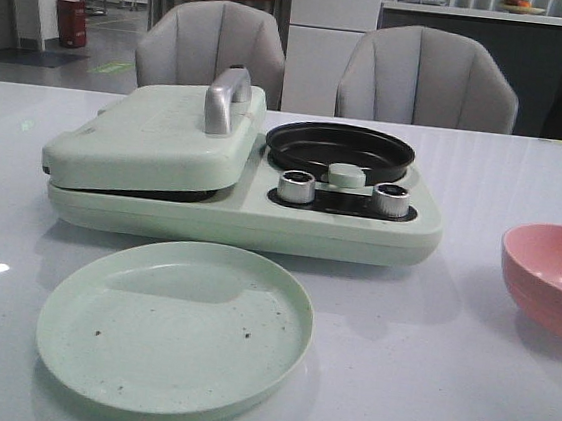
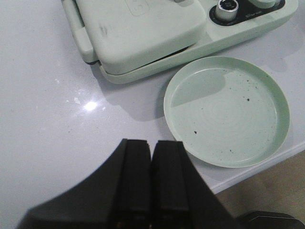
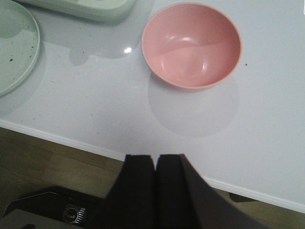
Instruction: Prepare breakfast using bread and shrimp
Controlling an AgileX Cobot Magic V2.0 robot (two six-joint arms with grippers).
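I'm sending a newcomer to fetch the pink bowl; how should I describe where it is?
Start at the mint-green breakfast maker in the middle of the white table. The pink bowl sits apart to its right, near the edge; unlike the flat green plate, it is deep, pink and empty.

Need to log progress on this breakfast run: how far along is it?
Nothing looks done. The green plate holds only crumbs, the pink bowl is empty, and the sandwich maker's lid is down. No bread or shrimp shows. Nothing is in hand: the left gripper and right gripper have their fingers shut on nothing, near the table edge. The whole job remains.
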